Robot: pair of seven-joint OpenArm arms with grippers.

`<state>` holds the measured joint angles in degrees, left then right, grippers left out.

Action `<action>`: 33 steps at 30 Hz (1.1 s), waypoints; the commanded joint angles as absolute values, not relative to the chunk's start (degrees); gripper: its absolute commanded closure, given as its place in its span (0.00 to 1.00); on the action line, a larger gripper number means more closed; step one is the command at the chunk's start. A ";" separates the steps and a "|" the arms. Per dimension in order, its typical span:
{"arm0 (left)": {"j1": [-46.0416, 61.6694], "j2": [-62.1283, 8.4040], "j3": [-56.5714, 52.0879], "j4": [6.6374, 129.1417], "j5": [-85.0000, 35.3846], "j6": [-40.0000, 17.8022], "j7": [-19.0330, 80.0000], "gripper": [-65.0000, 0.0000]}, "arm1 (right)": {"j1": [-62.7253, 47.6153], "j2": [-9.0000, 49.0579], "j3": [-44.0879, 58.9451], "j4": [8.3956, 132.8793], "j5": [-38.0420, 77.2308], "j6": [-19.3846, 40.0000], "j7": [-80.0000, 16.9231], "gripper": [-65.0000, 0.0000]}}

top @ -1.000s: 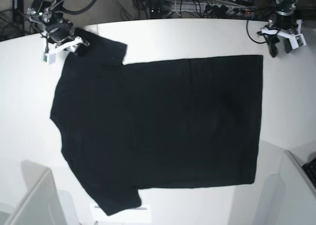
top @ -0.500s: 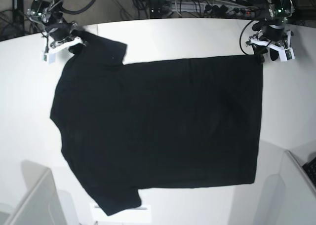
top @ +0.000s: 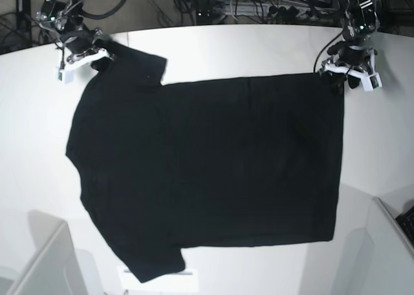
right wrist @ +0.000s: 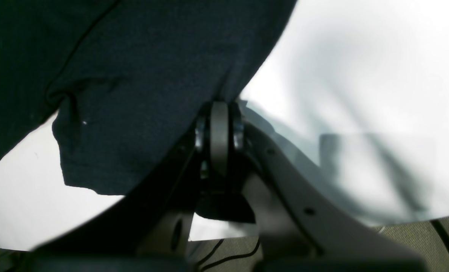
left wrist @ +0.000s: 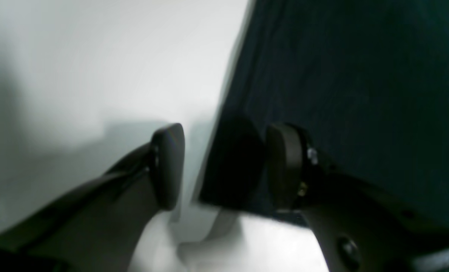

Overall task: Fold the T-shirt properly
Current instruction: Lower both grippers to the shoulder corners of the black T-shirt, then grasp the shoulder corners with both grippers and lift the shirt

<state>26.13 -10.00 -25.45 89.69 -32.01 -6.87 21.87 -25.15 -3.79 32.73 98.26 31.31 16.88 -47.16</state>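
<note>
**Both arms at the far edge of the shirt, one corner pinched, one not yet**

You have the large black short-sleeved cloth T-shirt (top: pixel 207 172) spread flat, plain side up, across the white tabletop (top: pixel 259 49). Its hem runs down the right of the base view and its sleeves point up and down at the left. Lying open like this, it offers you two far corners at once, which is probably why each arm sits at one of them: lifting both together would carry that long edge over in a single fold.

Your right gripper (right wrist: pixel 219 128) is at the far sleeve, top left in the base view. Its pads are pressed tightly together with no gap between them, and the wrist view shows the sleeve's edge running down into the pinch, so I judge it is clamped on the T-shirt there. The sleeve cloth beside it is slightly rumpled.

Your left gripper (left wrist: pixel 224 162) is at the far hem corner, top right in the base view. Its jaws stand partly spread, one finger over bare table and the other over the dark cloth, with the corner of the hem lying between them. Nothing is pinched yet; whether the fingertips touch the table I cannot tell.

Close that gripper squarely on the corner before you lift, or the fold will drag unevenly.
</note>
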 commanded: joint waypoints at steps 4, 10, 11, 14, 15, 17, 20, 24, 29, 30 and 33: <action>25.54 -8.66 -25.45 89.45 -32.22 -6.64 25.10 0.57 | -25.89 -3.74 32.75 98.07 28.53 16.22 -50.15 1.00; 25.36 -8.92 -25.45 89.71 -32.22 -6.64 25.10 1.00 | -25.54 -3.56 33.01 99.21 28.53 16.57 -50.15 1.00; 25.54 -8.92 -25.45 90.07 -32.22 -6.64 25.10 1.00 | -25.63 -3.12 33.01 100.26 28.53 16.57 -50.15 1.00; 26.15 -9.19 -25.63 91.47 -31.78 -6.64 25.19 1.00 | -26.42 -3.12 33.01 102.64 28.53 16.57 -50.24 1.00; 26.95 -9.19 -25.98 92.00 -31.78 -6.64 25.19 1.00 | -26.77 -3.12 33.01 103.52 28.53 16.57 -50.24 1.00; 28.26 -10.42 -25.98 93.85 -31.78 -6.64 25.19 1.00 | -27.30 -3.21 33.01 105.10 28.53 16.57 -50.51 1.00; 30.64 -11.38 -25.98 96.57 -31.78 -6.64 25.19 1.00 | -28.97 -3.21 33.01 107.21 28.53 16.57 -50.51 1.00; 33.80 -11.65 -26.07 100.09 -31.78 -6.64 25.19 1.00 | -31.60 -3.21 33.01 109.32 28.62 16.57 -50.51 1.00; 36.88 -12.18 -26.07 103.16 -31.78 -6.55 25.19 1.00 | -33.10 -3.47 32.75 112.48 28.79 16.57 -50.24 1.00; 36.70 -12.09 -25.89 103.16 -31.78 -6.37 25.19 1.00 | -32.57 -3.47 32.66 112.57 28.88 16.57 -50.24 1.00; 36.35 -12.09 -25.54 103.78 -31.78 -6.37 25.19 1.00 | -29.67 -3.56 32.66 112.84 28.88 16.57 -51.38 1.00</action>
<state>36.05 -11.46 -25.15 102.52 -31.57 -6.13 26.41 -29.58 -3.90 32.60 111.48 28.10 16.32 -52.40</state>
